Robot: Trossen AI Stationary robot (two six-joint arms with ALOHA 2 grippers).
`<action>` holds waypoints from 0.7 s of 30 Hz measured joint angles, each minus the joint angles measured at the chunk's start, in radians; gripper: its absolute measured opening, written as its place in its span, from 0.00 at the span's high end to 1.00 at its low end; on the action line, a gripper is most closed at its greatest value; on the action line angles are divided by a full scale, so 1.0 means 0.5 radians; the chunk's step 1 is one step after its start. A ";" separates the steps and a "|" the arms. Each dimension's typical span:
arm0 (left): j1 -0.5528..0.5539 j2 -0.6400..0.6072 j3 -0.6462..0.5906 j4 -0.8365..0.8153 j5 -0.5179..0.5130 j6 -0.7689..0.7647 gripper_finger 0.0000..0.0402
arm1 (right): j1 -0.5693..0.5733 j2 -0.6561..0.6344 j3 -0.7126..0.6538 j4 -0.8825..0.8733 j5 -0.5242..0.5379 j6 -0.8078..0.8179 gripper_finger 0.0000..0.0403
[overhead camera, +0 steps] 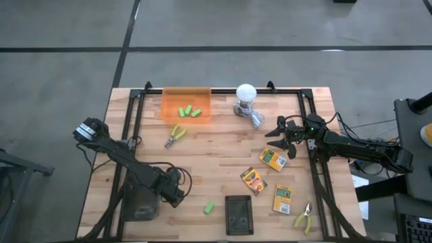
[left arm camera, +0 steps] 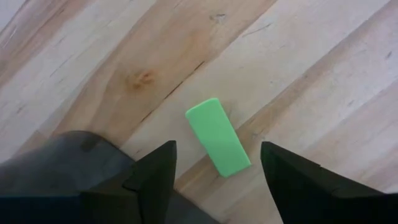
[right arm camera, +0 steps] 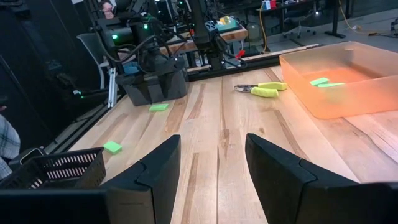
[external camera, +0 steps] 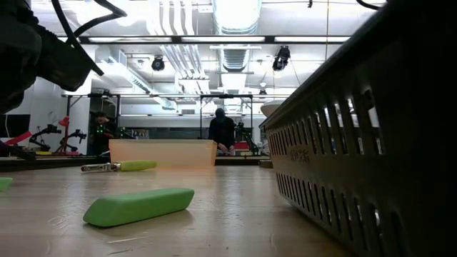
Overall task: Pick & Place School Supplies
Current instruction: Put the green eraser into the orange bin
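My left gripper point(overhead camera: 177, 192) hangs open near the table's front left, fingers pointing down. A bright-green block point(left arm camera: 217, 137) lies flat on the wood below it, in the gap between the fingers, untouched. A second green block point(overhead camera: 209, 207) lies beside the black basket point(overhead camera: 237, 214). Three more green blocks point(overhead camera: 189, 111) lie in the orange tray point(overhead camera: 169, 101) at the back. Two pliers point(overhead camera: 175, 135) point(overhead camera: 304, 218) and three crayon boxes point(overhead camera: 273, 158) point(overhead camera: 254, 180) point(overhead camera: 281, 199) lie on the table. My right gripper point(overhead camera: 283, 135) waits open and level at the right.
A white bulb with a cable point(overhead camera: 245, 96) stands right of the orange tray. Black frame rails point(overhead camera: 135, 121) run along the table's left, right and far sides. A pair of pliers lies on the wood between the tray and the near blocks. People stand in the room beyond the table.
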 joint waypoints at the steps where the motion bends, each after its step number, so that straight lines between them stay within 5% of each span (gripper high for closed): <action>1: 0.004 0.000 -0.002 0.001 0.004 -0.007 0.41 | 0.000 0.000 -0.001 0.000 0.000 0.000 0.56; 21: 0.053 0.007 -0.004 0.053 0.005 -0.056 0.41 | 0.000 0.000 -0.001 0.000 0.000 0.000 0.56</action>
